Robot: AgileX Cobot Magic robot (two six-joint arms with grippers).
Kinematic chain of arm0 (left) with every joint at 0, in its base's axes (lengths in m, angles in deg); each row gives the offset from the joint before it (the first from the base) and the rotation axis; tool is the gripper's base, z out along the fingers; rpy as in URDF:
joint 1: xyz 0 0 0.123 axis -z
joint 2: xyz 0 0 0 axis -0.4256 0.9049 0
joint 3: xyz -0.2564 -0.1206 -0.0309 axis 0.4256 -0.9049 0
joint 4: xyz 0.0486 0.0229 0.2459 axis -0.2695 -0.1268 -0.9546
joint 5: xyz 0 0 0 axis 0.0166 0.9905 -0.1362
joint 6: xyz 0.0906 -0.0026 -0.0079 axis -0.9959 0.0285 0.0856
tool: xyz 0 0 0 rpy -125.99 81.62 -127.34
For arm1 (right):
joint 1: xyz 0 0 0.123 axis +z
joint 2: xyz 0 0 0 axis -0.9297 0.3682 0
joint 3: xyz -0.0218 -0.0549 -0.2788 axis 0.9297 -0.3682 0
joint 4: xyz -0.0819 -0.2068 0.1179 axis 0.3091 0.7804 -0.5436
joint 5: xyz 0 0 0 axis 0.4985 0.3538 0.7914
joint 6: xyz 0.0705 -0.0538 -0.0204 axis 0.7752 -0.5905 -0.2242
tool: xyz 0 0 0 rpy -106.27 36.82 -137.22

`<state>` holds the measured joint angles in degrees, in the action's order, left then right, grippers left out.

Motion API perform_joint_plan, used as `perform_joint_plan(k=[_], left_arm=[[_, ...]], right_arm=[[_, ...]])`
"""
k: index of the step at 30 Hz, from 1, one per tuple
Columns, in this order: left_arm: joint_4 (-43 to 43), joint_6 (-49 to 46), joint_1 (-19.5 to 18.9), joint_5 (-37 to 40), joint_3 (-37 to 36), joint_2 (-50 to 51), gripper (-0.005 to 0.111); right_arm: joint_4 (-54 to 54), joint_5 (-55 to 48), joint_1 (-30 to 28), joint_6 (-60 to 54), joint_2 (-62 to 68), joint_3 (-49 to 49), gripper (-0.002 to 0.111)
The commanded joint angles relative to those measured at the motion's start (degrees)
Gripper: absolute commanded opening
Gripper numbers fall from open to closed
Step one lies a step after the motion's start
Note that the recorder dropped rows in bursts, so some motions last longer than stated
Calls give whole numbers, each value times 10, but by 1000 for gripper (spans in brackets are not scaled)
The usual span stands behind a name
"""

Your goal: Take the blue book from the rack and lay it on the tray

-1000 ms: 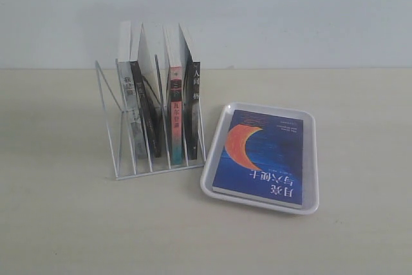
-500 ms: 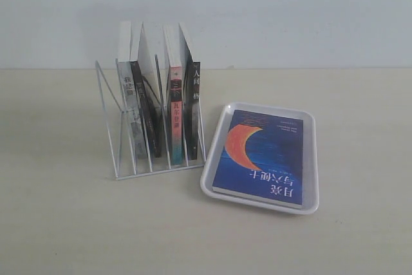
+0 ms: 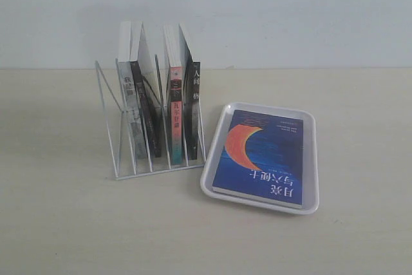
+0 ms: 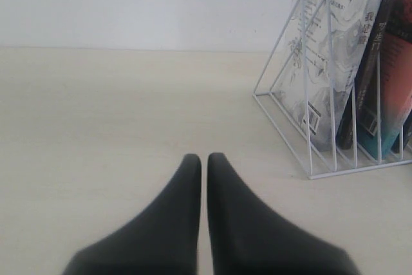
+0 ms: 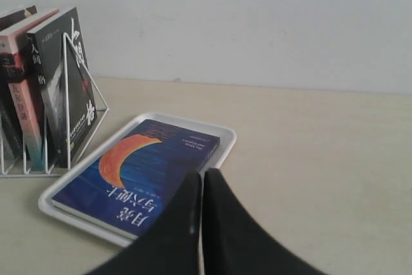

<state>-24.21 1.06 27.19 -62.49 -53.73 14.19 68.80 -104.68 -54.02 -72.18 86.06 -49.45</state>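
The blue book, dark blue with an orange crescent moon, lies flat, cover up, inside the white tray to the right of the white wire rack. The right wrist view also shows the blue book in the tray, with my right gripper shut and empty, apart from the book. My left gripper is shut with nothing in it, over bare table well away from the rack. Neither gripper shows in the exterior view.
Several other books stand in the rack's slots: a grey-white-spined one, a black one, a red-and-teal one and a dark one. The beige table runs to a pale wall behind.
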Motion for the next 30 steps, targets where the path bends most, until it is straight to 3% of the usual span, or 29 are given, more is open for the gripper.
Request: perform_joint_plan(k=[1,4,15,30], left_arm=[[2,0,-1,-2,1,-2,4],[2,0,-1,-2,1,-2,4],[2,0,-1,-2,1,-2,4],[2,0,-1,-2,1,-2,4]], right_arm=[[-1,-38,-1,-4,-2,-1,1],[3,-49,-22,-5,-2,-3,1],[-49,2,-180,-3,-2,-68,1],[-49,2,-171,-38,-2,-68,1]])
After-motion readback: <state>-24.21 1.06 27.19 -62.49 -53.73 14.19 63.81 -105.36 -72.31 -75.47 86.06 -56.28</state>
